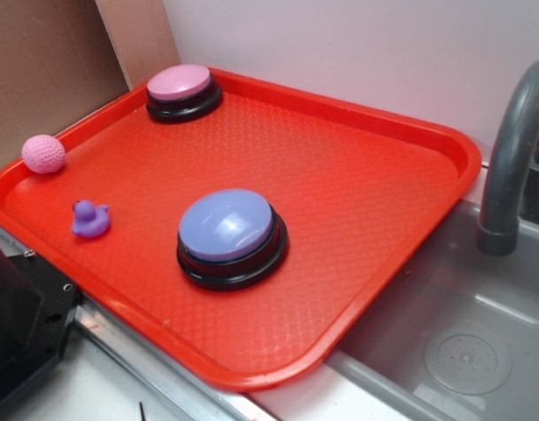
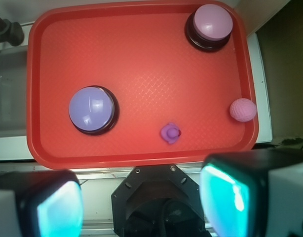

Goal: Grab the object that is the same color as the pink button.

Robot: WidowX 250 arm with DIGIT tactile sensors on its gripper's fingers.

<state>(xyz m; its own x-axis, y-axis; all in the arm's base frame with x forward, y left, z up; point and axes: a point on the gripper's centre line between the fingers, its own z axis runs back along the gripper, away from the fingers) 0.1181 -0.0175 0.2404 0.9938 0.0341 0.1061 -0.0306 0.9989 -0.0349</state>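
The pink crocheted yarn ball [image 1: 43, 153] rests on the left rim of the red tray [image 1: 366, 175]; in the wrist view the ball [image 2: 243, 109] sits at the right edge of the tray [image 2: 141, 64]. The pink button [image 1: 179, 86] stands in the tray's far corner and shows at the wrist view's top right [image 2: 212, 22]. My gripper [image 2: 141, 202] is open and empty. It hangs high above the robot base, short of the tray's near edge, its teal pads [image 2: 225, 202] wide apart. It does not show in the exterior view.
A lavender-blue button [image 1: 226, 225] [image 2: 91, 108] stands mid-tray. A small purple duck [image 1: 89, 218] [image 2: 170, 132] sits near the ball. The black robot base [image 1: 24, 324] [image 2: 156, 197] is beside the tray. A grey sink [image 1: 454, 333] and faucet [image 1: 515, 149] lie right; cardboard [image 1: 41, 61] stands behind.
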